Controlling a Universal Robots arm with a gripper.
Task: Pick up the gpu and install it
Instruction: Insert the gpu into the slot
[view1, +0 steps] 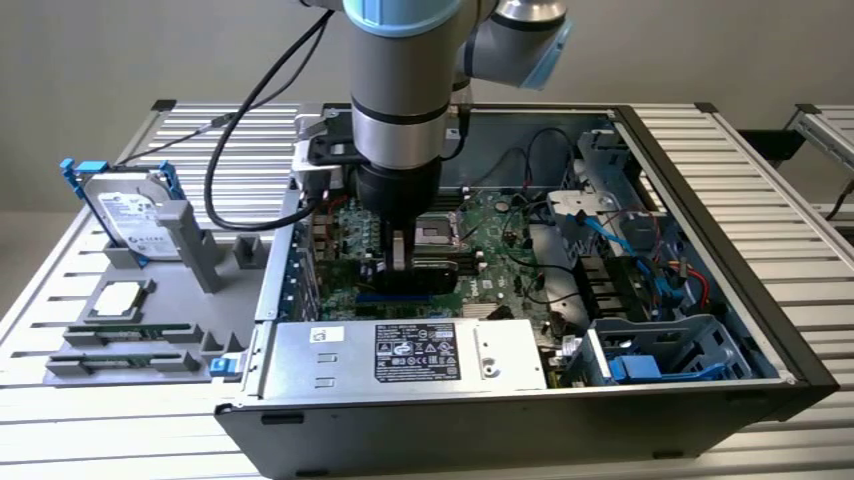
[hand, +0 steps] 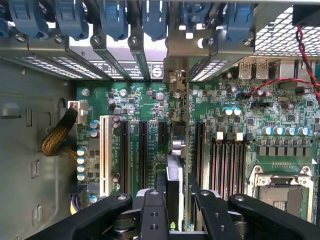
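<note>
My gripper (view1: 403, 262) reaches straight down into the open computer case (view1: 694, 330), low over the green motherboard (view1: 501, 255). It is shut on the gpu (view1: 434, 272), a thin card with a black face held upright on edge. In the wrist view the gpu (hand: 175, 160) runs edge-on between the two black fingers (hand: 161, 187) of the gripper (hand: 176, 192). Its silvery end bracket (hand: 177, 82) stands against the case's rear slot openings. The card's lower edge lies along a blue expansion slot; I cannot tell whether it is seated.
A power supply (view1: 400, 350) fills the case's front and cables (view1: 627, 240) crowd the exterior view's right. The CPU socket (hand: 280, 192), memory slots (hand: 227, 165) and a white slot (hand: 105, 155) flank the card. Outside, a grey fixture (view1: 127, 345) holds a hard drive (view1: 134, 210) and memory sticks (view1: 120, 335).
</note>
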